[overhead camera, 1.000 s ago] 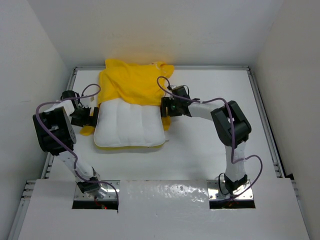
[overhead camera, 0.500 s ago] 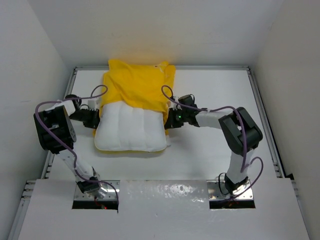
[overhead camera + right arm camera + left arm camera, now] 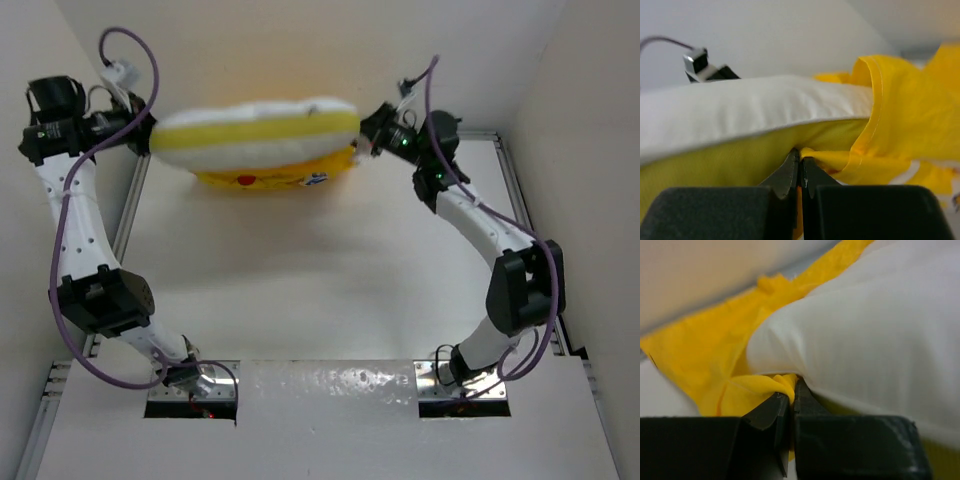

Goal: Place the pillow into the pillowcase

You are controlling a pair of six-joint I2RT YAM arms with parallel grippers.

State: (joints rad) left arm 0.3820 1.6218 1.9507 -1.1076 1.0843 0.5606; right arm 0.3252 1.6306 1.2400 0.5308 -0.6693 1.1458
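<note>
Pillow (image 3: 255, 118) and pillowcase (image 3: 275, 176) have risen, pinched at both ends.

You're working in a robot test cell, a lab rig rather than a home. Plain white walls (image 3: 300, 45) box in a white table (image 3: 300, 285) with metal rails (image 3: 124, 235) along its side edges. The left arm (image 3: 72, 225) and right arm (image 3: 485, 228), trailing purple cables (image 3: 130, 45), are bolted to metal plates (image 3: 222, 377) at its near edge.

A white table (image 3: 320, 290) fills the middle of the frame, with white walls (image 3: 300, 50) around it, a metal rail (image 3: 127, 215) along its left edge and a white panel (image 3: 330, 420) at the bottom.
</note>
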